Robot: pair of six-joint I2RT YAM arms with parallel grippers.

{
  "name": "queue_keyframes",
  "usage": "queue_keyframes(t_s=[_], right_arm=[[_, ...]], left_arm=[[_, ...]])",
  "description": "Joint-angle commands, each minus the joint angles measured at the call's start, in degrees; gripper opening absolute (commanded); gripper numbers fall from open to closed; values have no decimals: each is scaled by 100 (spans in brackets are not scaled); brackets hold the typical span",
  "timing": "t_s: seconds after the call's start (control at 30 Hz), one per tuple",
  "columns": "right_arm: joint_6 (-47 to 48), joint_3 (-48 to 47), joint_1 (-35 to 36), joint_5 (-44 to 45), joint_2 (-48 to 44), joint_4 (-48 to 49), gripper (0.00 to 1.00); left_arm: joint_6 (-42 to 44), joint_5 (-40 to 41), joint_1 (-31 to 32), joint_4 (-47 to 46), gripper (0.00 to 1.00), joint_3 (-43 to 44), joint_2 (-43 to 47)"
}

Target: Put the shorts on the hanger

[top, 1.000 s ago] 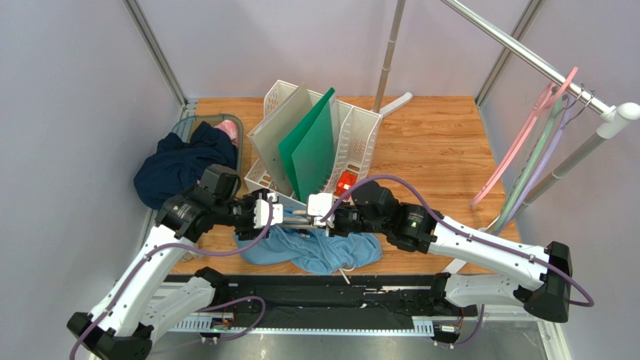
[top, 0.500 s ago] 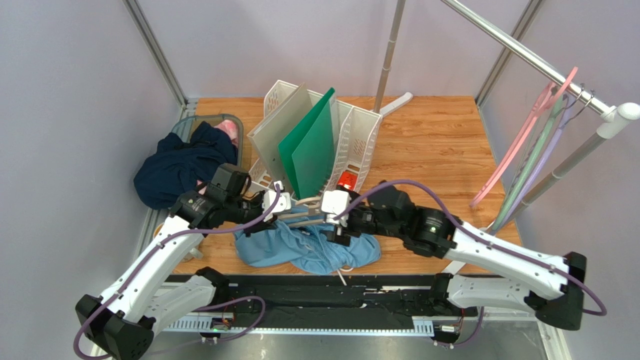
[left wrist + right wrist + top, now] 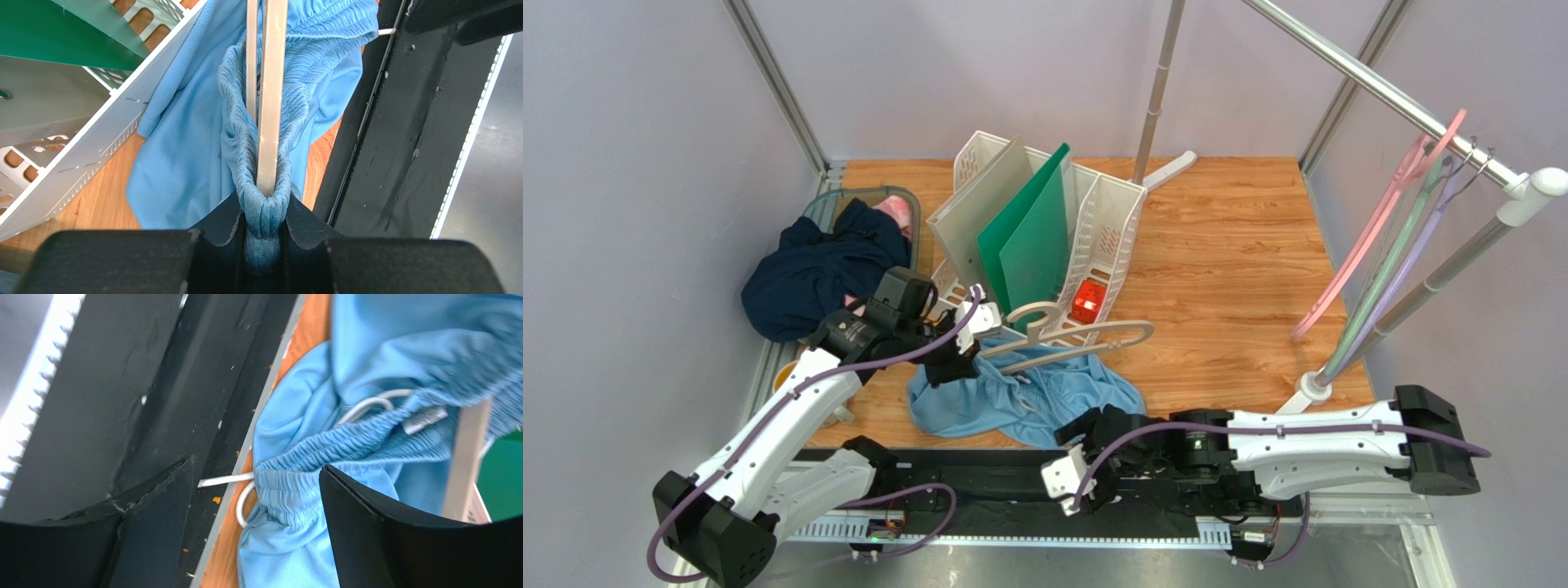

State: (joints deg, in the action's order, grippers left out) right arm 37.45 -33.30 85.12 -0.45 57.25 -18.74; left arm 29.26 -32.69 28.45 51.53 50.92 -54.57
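The light sky-blue shorts (image 3: 1026, 398) lie bunched at the table's near edge. The beige hanger (image 3: 1069, 333) rests across their top, its hook towards the file rack. My left gripper (image 3: 967, 343) is shut on the gathered waistband where it wraps round the hanger's end. In the left wrist view the waistband fold (image 3: 265, 214) is pinched in my left gripper (image 3: 265, 236), and the hanger bar (image 3: 270, 92) runs away from it. My right gripper (image 3: 1081, 459) hangs open over the black rail. In its wrist view the shorts (image 3: 368, 441) and their white drawstring (image 3: 227, 479) lie ahead of my right gripper (image 3: 258, 496), untouched.
A white file rack (image 3: 1112, 221) with a green folder (image 3: 1032, 239) stands just behind the hanger. A dark navy garment (image 3: 811, 276) and pink cloth (image 3: 895, 214) lie at the back left. Thin coloured hangers (image 3: 1382, 245) hang from the rail on the right. A black rail (image 3: 1014, 490) borders the near edge.
My right gripper opened, let go and drew back to the near edge. My left gripper closed on the waistband at the hanger's end. The hanger now shows uncovered.
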Motion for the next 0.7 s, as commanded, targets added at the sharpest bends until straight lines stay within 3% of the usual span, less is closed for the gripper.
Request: queue_keyframes(t_s=[0.0,0.1,0.37,0.67], right_arm=[[1061,113,66,124,242,1004,76],[1501,245,66,-184,400,881,72],[2029,122,66,36,1042,521,60],[2126,-150,-118,871,1008,-656,55]], left_arm=[[-157,-133,-23,-117,0,199,34],[-139,-98,-23,-99,0,191,51],[-122,-89,-23,-99,0,182,-36],[-52,-18,-23,41,0,243,-45]])
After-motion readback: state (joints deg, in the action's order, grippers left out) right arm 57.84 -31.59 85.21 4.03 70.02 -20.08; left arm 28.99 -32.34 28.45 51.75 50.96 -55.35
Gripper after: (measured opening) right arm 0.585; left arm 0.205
